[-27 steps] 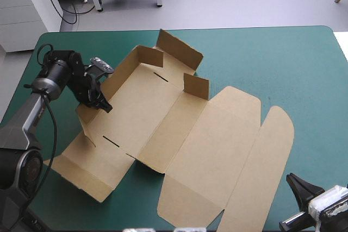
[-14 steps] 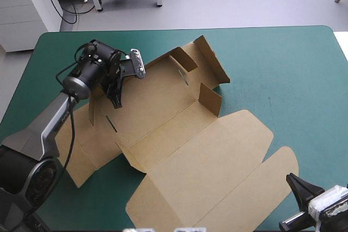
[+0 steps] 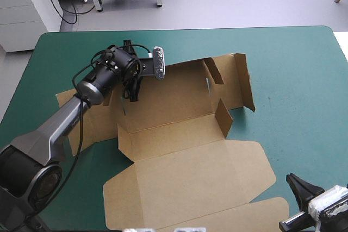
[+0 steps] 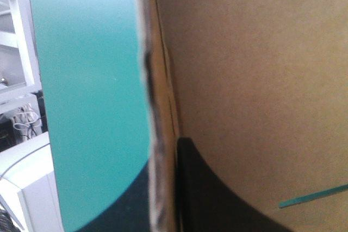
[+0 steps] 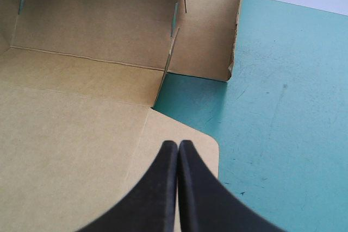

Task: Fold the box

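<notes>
high view, box: brown cut board, opened out on the teal-green cover, from mid-table to the near edge. Lid panels lie flat on the near side; far wall and right-end flaps stand up.
high view, left gripper: at the box's far-left corner, fingers pointing down onto a raised wall.
high view, right gripper: low at the table's near-right corner, near the lid flap's end.
left wrist view, left gripper: clamped on the box; the board's edge runs between the black fingers, one finger flat on the inner face.
left wrist view, slot: thin cut in the board, beside the finger.
right wrist view, right gripper: fingers together in one pointed arch, gripping nothing, above the flat lid's rounded corner.
right wrist view, box: raised walls ahead; end flap upright beside bare cover.
</notes>
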Controlling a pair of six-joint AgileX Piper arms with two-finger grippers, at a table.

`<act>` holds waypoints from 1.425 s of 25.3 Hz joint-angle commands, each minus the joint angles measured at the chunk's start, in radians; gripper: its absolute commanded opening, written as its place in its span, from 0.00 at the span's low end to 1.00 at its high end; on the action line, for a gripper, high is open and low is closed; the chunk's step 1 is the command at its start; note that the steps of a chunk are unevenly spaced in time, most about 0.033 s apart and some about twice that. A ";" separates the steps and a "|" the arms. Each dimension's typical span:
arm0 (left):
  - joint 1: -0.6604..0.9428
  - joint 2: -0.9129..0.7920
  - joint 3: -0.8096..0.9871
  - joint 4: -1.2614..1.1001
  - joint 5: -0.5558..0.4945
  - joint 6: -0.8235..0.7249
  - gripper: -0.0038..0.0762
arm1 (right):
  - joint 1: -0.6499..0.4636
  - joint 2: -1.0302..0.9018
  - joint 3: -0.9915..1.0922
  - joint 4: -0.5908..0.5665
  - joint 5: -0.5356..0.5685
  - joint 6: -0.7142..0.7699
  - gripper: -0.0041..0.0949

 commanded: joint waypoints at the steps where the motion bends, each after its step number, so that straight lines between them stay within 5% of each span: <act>1: -0.070 -0.045 -0.025 0.045 -0.041 -0.011 0.04 | -0.005 0.015 -0.023 0.005 -0.078 -0.009 0.02; 7: -0.203 -0.052 0.005 0.316 -0.058 -0.187 0.04 | -0.005 0.015 -0.023 0.005 -0.078 -0.009 0.02; 14: -0.253 -0.081 0.021 0.359 -0.112 -0.282 0.04 | -0.005 0.015 -0.023 0.005 -0.078 -0.009 0.02; 18: -0.315 -0.151 0.167 0.545 -0.172 -0.448 0.04 | -0.005 0.015 -0.023 0.005 -0.078 -0.007 0.02; 36: -0.529 -0.266 0.491 1.146 -0.129 -1.024 0.04 | -0.005 0.015 -0.023 0.005 -0.078 -0.009 0.02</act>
